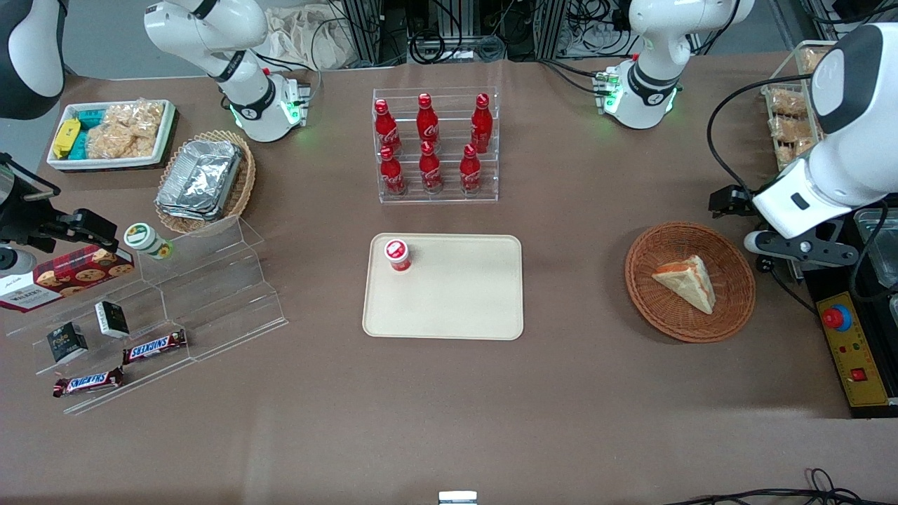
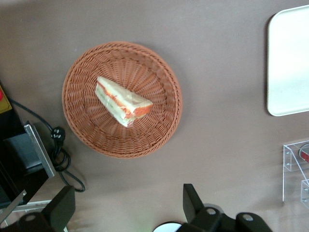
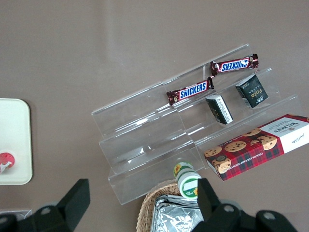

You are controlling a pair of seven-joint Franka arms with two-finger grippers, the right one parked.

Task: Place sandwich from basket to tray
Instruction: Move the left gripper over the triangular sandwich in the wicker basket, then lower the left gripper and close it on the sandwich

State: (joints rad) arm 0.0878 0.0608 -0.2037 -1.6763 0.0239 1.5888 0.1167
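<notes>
The sandwich [image 1: 688, 282] is lying in the basket [image 1: 690, 238] at the frame's right, its long axis slanting down-right toward the front camera, while the gripper [image 2: 126, 212] is hovering wide open and empty above the brown table [image 1: 449, 407], well apart from the tray [image 1: 456, 315].

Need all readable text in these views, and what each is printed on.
"SNICKERS": two candy bars on the acrylic steps.
"Face": small dark box.
"WALKERS": cookie box.
Coca-Cola script on the bottles: blurred.
Yellow control box labels: too small.
Gripper hovers above the table.
</notes>
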